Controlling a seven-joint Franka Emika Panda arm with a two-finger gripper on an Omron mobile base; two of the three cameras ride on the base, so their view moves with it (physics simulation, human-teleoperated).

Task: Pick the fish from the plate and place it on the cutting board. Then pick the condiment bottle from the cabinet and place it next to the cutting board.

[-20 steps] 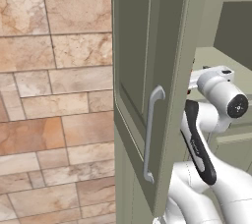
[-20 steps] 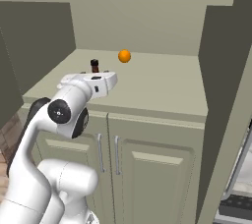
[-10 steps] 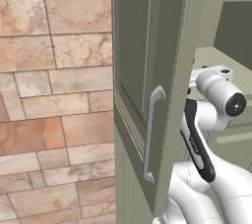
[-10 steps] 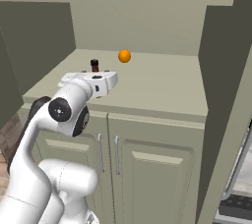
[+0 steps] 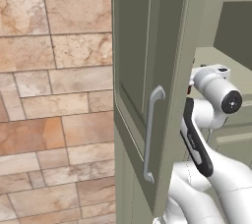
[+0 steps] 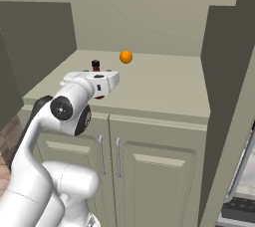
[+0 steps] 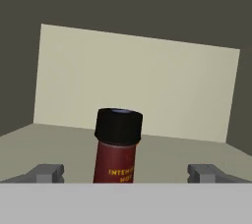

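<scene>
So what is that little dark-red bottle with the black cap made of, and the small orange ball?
The dark-red bottle looks like smooth glass or plastic; its black cap seems matte plastic. The small orange ball is plain and smooth, maybe fruit or rubber; too small to tell.

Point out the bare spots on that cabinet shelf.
Bare shelf runs from the orange ball right to the side wall and forward to the front edge. The left front is crowded: the open pincer straddles the condiment bottle.
</scene>
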